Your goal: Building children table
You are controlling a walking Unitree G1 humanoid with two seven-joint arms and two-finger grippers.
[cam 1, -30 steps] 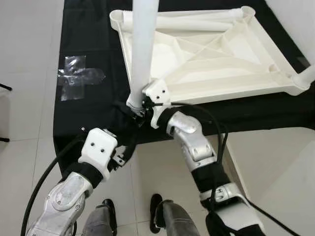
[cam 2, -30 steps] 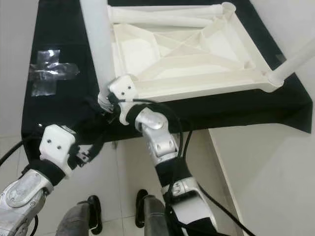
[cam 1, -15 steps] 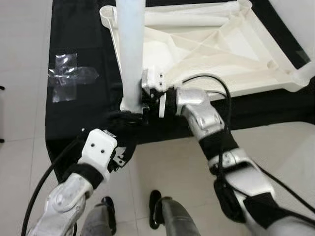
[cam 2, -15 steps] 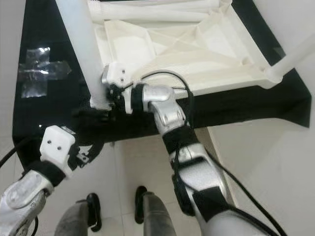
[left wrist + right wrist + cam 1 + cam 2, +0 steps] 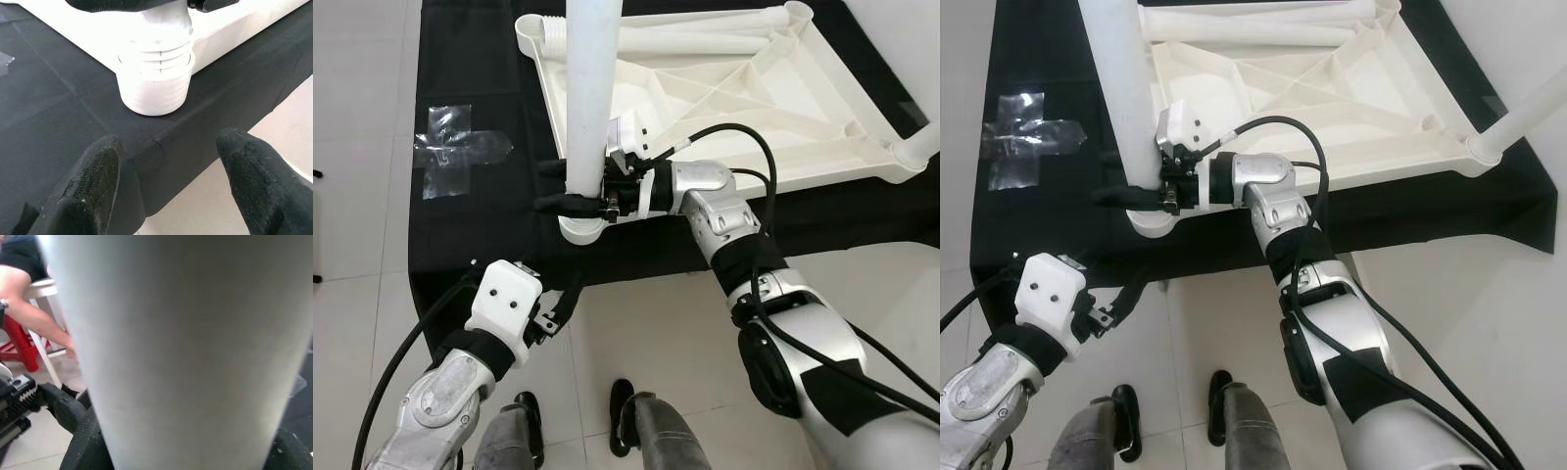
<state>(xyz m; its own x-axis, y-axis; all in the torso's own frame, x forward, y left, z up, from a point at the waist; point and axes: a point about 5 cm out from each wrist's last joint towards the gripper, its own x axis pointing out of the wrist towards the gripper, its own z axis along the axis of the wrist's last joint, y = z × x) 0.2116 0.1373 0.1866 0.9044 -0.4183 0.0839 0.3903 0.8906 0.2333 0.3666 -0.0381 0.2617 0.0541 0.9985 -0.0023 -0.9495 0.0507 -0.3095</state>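
The white children's table top (image 5: 754, 108) lies upside down on a black cloth. A white table leg (image 5: 589, 98) stands upright with its threaded end in the near-left corner socket (image 5: 579, 227). My right gripper (image 5: 544, 186) is shut on this leg just above the socket, one black finger on each side. The leg's smooth surface (image 5: 186, 347) is close in the right wrist view. My left gripper (image 5: 171, 147) is open, low at the cloth's front edge, facing the socket (image 5: 156, 93) and touching nothing. A second leg (image 5: 1518, 113) stands in the right corner. A third leg (image 5: 705, 41) lies inside the far rim.
A cross of clear tape (image 5: 455, 157) is stuck on the cloth to the left. The cloth's front edge drops to pale floor tiles, where my feet (image 5: 626, 421) stand. Past the leg, a person's bare leg and a red stool (image 5: 17, 347) are in sight.
My right wrist has turned and now holds the leg from the side. The leg's lower end has settled into the corner socket. The left gripper has stayed low.
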